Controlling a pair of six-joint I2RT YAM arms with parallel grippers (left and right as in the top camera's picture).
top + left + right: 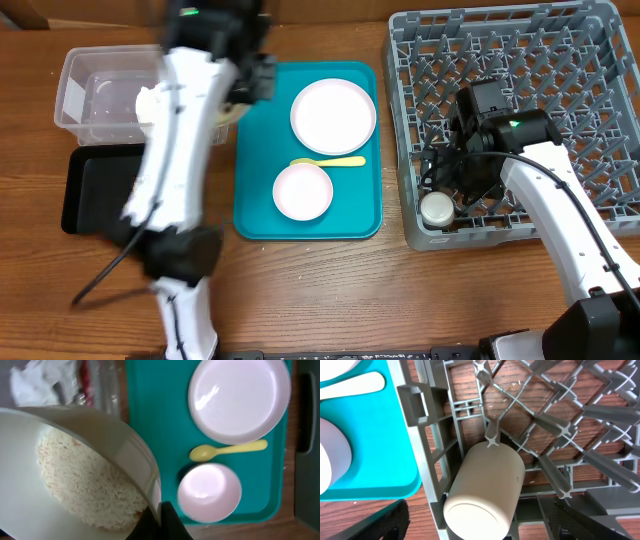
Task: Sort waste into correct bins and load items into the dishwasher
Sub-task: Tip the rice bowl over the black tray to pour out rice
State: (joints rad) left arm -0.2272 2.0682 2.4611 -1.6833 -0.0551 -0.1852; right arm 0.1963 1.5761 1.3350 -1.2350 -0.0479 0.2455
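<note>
- The left gripper (pixel 161 522) is pinched tight on the rim of the rice bowl (pixel 100 435). Its dark finger bites the near edge, and the white rice (pixel 85 480) is heaped against that same side.
- The rice bowl hangs just beside the clear tub (pixel 75 85), where crumpled paper (pixel 35 385) and a red wrapper (pixel 86 382) lie. The black tray (pixel 95 190) sits in front of the tub.
- The step in hand looks like tipping out the rice. To do it well, bring the far lip fully over the chosen bin first. Then tilt slowly away from the pinched edge, so no grains land on the table or the teal tray (pixel 255 210). Which bin takes food I cannot tell.
- The left arm (pixel 175 140) reaches from the front edge across the black tray, blurred in the overhead view, with its wrist by the tub's right end.
- The right gripper (pixel 477 515) stands wide apart and holds nothing. Its fingers flank the cup (pixel 485 485), which stands upside down in the front-left corner of the dish rack (pixel 560 60).
- The right arm (pixel 560 210) bends in from the front right, wrist over that corner.
- The plate (pixel 333 113), pink bowl (pixel 302 191) and yellow spoon (pixel 330 161) wait on the teal tray.
</note>
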